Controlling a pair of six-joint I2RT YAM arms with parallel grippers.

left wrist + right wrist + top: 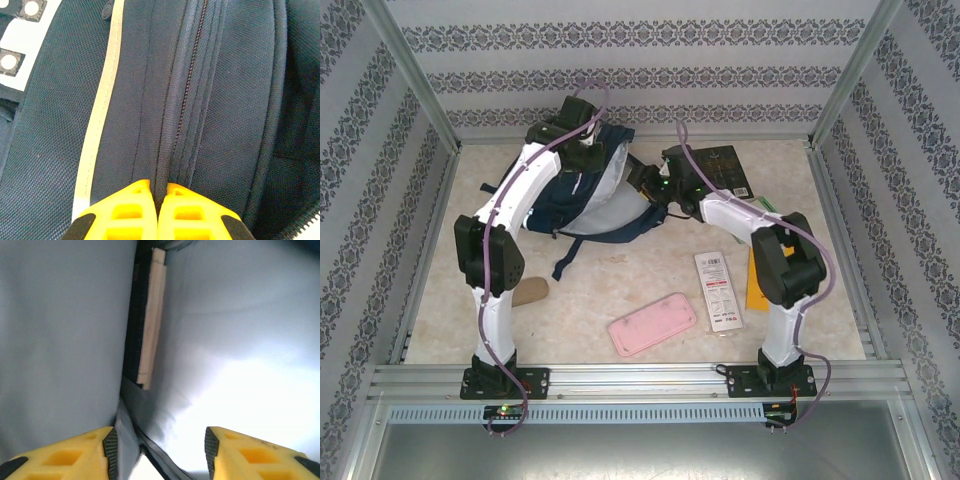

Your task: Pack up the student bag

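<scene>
The student bag (590,195) lies on the tabletop (600,290), its zipper seam (187,100) pinched by the left end effector (159,200). The right end effector (157,450) is spread inside it, near possibly a wooden item (151,315). The pink pencil case (652,323) and white packet (717,290) wait outside the bag, unpacked.

A pink flat case (652,323) lies on the table (590,300), a white red-printed pack (718,290) just right of it. An orange flat item (753,288) lies partly covered further right. A dark booklet (732,168) sits at the rear.
</scene>
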